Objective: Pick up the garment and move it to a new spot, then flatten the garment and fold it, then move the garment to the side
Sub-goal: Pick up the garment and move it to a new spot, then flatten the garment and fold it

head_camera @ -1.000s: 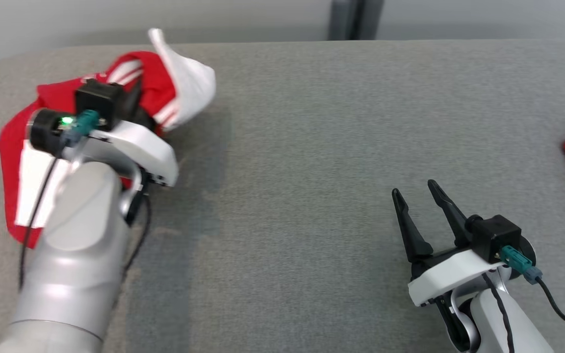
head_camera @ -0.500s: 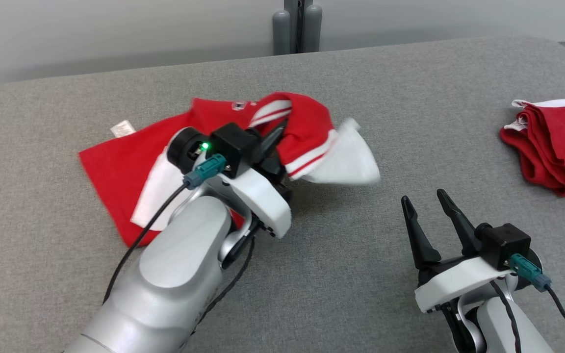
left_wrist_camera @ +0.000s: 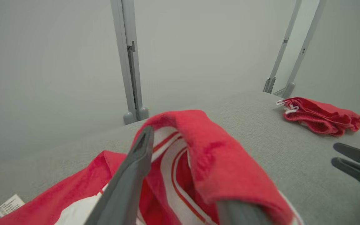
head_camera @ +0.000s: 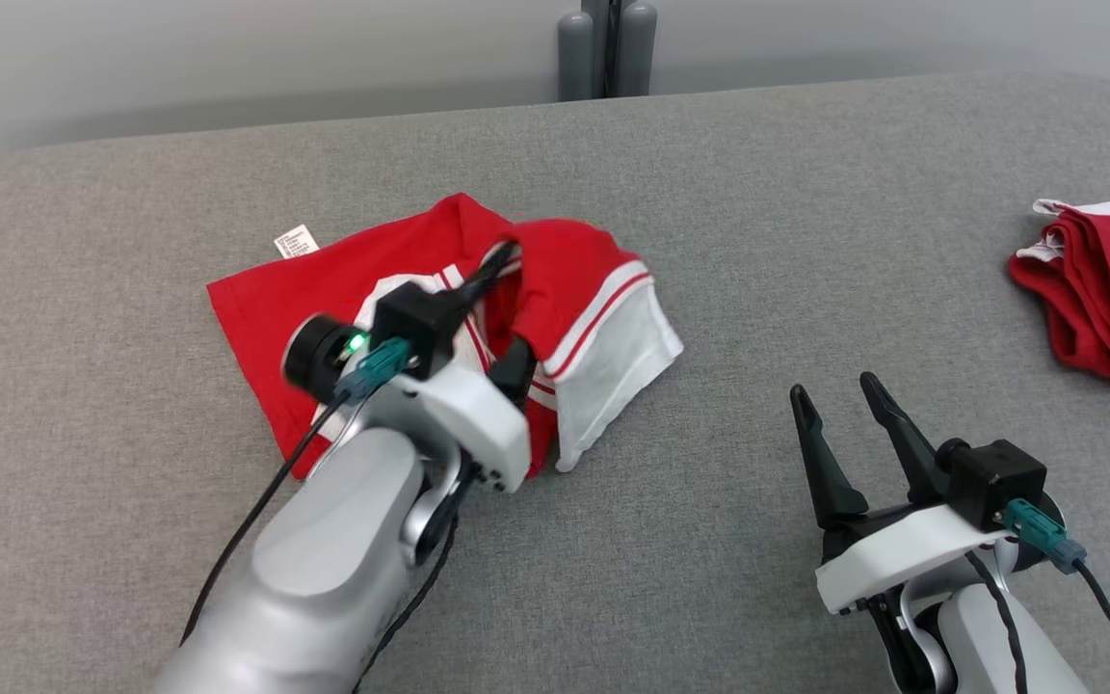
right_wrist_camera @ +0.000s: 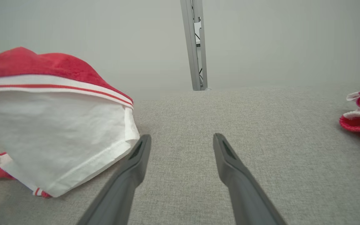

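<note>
left fingers (left_wrist_camera: 130,175) spread, nothing pinched. One red fold of the garment (head_camera: 256,308) is draped over one finger, and the rest lies crumpled on the desk (head_camera: 709,173) under and ahead of them. Reads as the tail of the relocate step. Next: slip out from under that fold without dragging it, then flatten, likely both arms on opposite edges. right fingers (right_wrist_camera: 130,175) spread, empty, with the garment's white flap just off their left tip. Second red pile (head_camera: 1104,299) well off to their right, clear of the work. Post (head_camera: 608,48) beyond the desk, no obstruction.
</note>
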Motion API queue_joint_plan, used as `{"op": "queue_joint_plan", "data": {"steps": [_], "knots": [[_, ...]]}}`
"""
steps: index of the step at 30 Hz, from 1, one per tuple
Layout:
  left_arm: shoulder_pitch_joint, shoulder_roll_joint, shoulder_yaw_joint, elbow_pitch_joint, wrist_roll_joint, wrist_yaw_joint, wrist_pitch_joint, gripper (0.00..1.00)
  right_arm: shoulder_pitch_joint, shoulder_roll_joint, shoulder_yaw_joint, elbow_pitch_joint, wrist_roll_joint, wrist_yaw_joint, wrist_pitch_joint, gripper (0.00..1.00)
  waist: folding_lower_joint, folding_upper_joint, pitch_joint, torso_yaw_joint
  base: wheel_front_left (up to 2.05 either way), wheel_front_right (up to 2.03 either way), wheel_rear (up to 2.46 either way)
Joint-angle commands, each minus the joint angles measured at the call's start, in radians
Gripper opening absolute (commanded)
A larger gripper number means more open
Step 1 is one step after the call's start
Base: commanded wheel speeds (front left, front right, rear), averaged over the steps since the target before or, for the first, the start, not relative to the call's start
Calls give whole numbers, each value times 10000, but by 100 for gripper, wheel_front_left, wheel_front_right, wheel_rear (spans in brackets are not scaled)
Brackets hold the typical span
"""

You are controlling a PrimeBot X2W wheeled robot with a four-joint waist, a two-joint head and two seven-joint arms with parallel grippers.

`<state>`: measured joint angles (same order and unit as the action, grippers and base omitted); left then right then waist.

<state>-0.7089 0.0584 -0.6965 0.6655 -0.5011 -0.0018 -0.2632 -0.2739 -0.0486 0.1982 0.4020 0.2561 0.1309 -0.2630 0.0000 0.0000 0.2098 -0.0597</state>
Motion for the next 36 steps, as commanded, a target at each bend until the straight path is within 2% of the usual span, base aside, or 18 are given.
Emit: {"op": "queue_joint_plan", "data": {"steps": [1, 6, 14, 26, 36], "knots": [[178, 125, 172, 58, 49, 8, -16, 100, 5, -51, -42, -30, 83, -4, -20, 100, 0, 0, -18, 14, 0, 0, 0], [1397, 409, 1229, 126, 387, -18, -14, 100, -36, -51, -104, 80, 22, -4, -20, 100, 0, 0, -204, 95, 0, 0, 0], [3453, 666, 3380, -705, 1117, 283, -14, 100, 263, -52, -220, 183, -75, -4, -22, 100, 0, 0, -832, 284, 0, 0, 0], [6064, 363, 5976, -2389, 2695, 414, -14, 100, 1141, -50, -318, 330, -132, -4, -20, 100, 0, 0, -1900, 543, 0, 0, 0], [7260, 69, 7178, -2937, 3256, 438, -15, 100, 1593, -50, -384, 192, -195, -2, -20, 100, 0, 0, -2219, 514, 0, 0, 0]]}}
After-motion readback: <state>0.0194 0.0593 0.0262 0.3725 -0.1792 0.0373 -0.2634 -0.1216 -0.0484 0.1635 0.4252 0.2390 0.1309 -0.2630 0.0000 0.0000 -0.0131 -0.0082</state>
